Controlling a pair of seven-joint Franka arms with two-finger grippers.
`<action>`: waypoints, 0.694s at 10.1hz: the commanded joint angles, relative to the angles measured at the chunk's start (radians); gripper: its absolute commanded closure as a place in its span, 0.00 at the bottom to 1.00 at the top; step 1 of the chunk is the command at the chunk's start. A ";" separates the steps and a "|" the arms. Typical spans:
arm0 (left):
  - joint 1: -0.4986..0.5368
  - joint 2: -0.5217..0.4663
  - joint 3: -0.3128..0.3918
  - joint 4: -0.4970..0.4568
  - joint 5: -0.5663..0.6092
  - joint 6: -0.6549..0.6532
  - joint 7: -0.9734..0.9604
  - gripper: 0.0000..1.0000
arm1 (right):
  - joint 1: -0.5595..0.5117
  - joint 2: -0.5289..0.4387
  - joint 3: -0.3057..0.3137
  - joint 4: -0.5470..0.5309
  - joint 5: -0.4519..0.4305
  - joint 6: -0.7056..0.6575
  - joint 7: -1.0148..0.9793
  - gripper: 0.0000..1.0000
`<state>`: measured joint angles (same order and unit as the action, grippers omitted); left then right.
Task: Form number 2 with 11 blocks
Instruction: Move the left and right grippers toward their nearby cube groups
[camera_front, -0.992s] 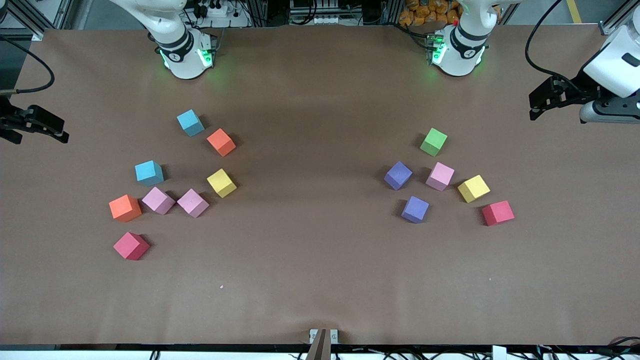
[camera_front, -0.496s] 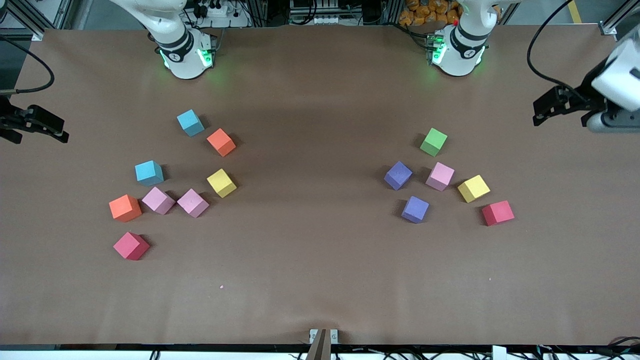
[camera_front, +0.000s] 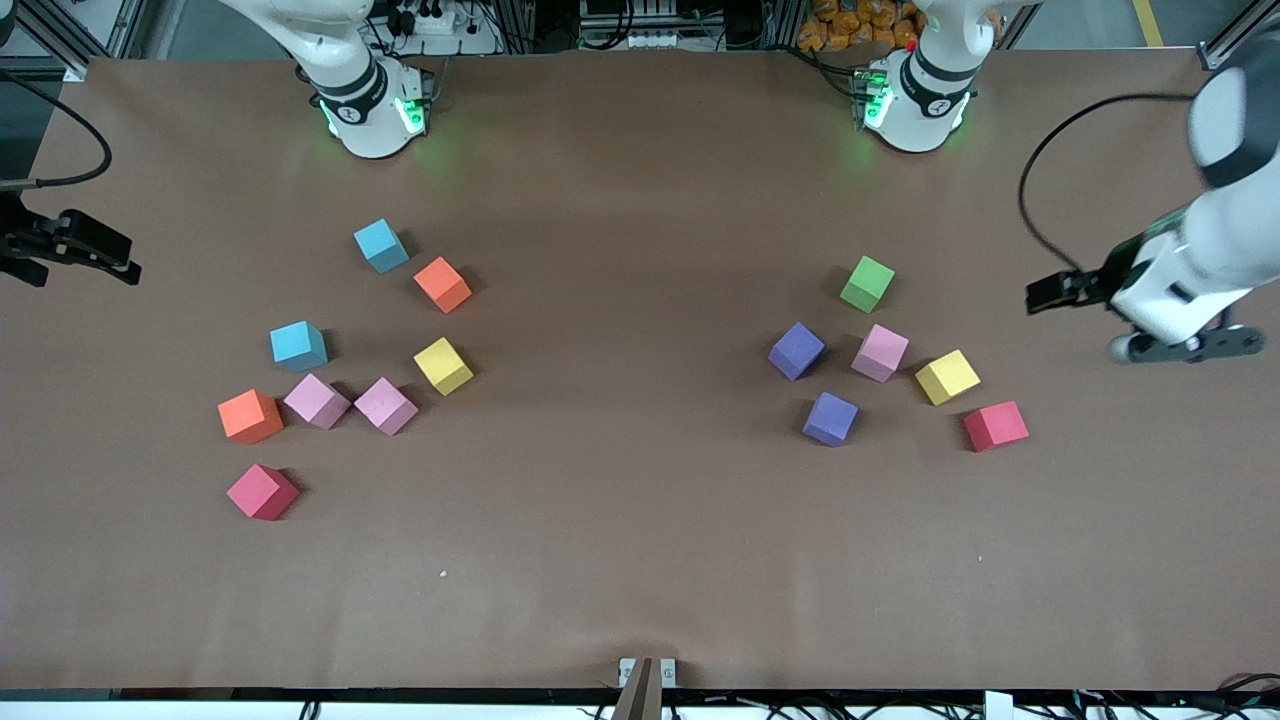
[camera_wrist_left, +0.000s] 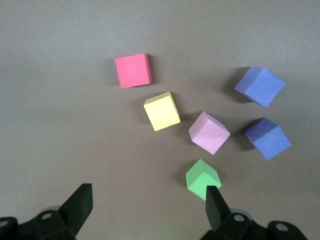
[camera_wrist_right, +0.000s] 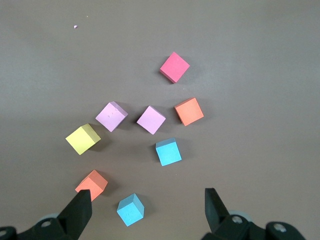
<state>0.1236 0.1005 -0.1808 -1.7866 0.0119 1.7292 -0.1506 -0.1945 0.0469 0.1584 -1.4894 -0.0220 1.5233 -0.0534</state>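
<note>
Two loose groups of blocks lie on the brown table. Toward the left arm's end are green (camera_front: 867, 283), pink (camera_front: 880, 352), yellow (camera_front: 947, 377), red (camera_front: 995, 425) and two blue (camera_front: 796, 350) (camera_front: 830, 418). Toward the right arm's end are two orange (camera_front: 442, 284) (camera_front: 250, 416), yellow (camera_front: 443, 365), two pink (camera_front: 316, 400) (camera_front: 385, 405) and red (camera_front: 262, 491). My left gripper (camera_front: 1050, 293) (camera_wrist_left: 148, 195) hangs open and empty over bare table beside the first group. My right gripper (camera_front: 110, 258) (camera_wrist_right: 147, 196) waits open and empty over the table's end.
Two light-blue cubes (camera_front: 380, 245) (camera_front: 298, 346) lie among the blocks at the right arm's end. The two arm bases (camera_front: 370, 100) (camera_front: 915, 95) stand at the table's back edge. A small bracket (camera_front: 646, 672) sits at the front edge.
The left arm has swung down and inward from the table's end toward the green, yellow and red blocks. The right gripper and all blocks have stayed put.
</note>
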 joint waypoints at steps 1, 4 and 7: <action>0.004 0.007 -0.003 -0.132 -0.012 0.117 -0.075 0.00 | -0.008 -0.007 0.013 -0.015 0.016 0.006 0.010 0.00; 0.007 0.157 -0.003 -0.137 0.053 0.195 -0.220 0.00 | 0.033 0.001 0.015 -0.066 0.016 0.015 0.010 0.00; -0.004 0.223 -0.003 -0.195 0.054 0.373 -0.369 0.00 | 0.079 -0.010 0.016 -0.244 0.022 0.174 0.012 0.00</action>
<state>0.1268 0.3173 -0.1801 -1.9497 0.0416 2.0373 -0.4439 -0.1198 0.0617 0.1738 -1.6520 -0.0148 1.6388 -0.0496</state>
